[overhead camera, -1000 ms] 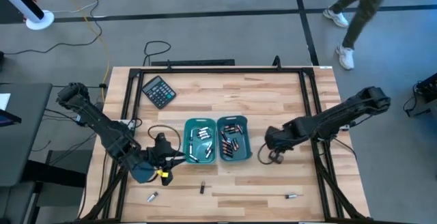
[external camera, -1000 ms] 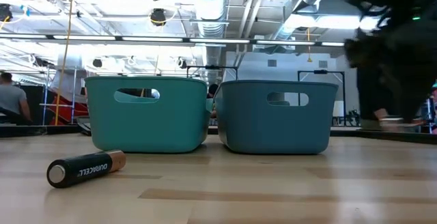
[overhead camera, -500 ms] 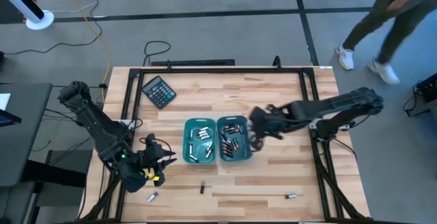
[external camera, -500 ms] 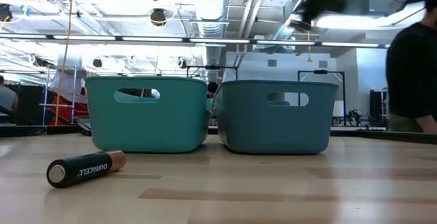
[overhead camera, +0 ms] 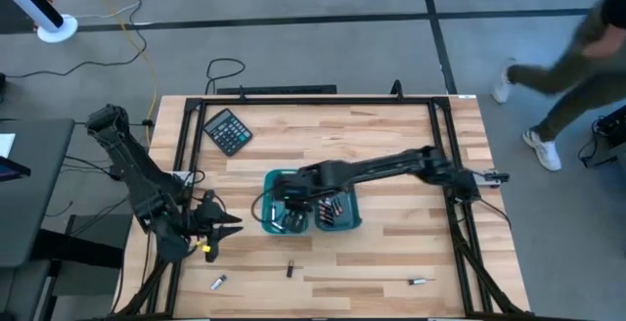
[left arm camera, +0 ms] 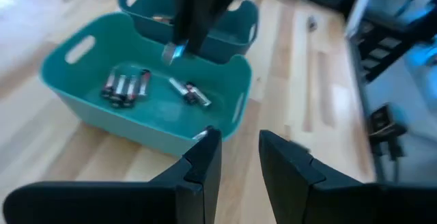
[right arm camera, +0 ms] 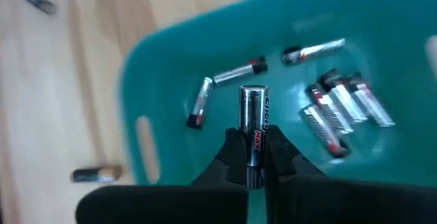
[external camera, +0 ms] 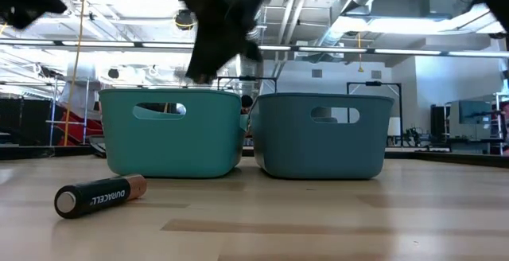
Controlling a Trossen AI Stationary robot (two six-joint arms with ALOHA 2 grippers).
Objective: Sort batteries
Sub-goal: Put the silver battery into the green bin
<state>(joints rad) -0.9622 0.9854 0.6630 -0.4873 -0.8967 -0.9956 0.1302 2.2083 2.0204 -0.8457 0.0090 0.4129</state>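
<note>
Two teal bins stand side by side at the table's middle, the left bin [overhead camera: 284, 206] and the right bin [overhead camera: 337, 208], each with several batteries lying on its floor. My right gripper [right arm camera: 255, 157] hangs over the left bin, shut on a silvery battery [right arm camera: 253, 118] with red and black print. My left gripper [left arm camera: 237, 145] is open with nothing between its fingers, left of the bins [overhead camera: 233, 229]. Loose batteries [overhead camera: 218, 282] [overhead camera: 290, 269] [overhead camera: 419, 282] lie near the front edge; one dark, copper-ended battery [external camera: 99, 196] shows in the low view. My right gripper pinches the silvery battery's lower half [right arm camera: 254, 145] between its two fingers. The battery lies along the fingers and its upper end sticks out past their tips. The fingers slant down, coming from the table's right. The battery is lifted clear above the left bin's floor [right arm camera: 273, 87].
A black calculator [overhead camera: 227, 130] lies at the far left of the table. A black frame [overhead camera: 313, 101] runs round the tabletop. A person [overhead camera: 567, 62] walks on the floor beyond the far right corner. Bare wood lies right of the bins [overhead camera: 411, 223].
My right gripper has swept from right of the bins toward the table's left, rising over the right bin, and now hangs above the left bin. My left gripper has drawn back from the left bin toward the table's left edge.
</note>
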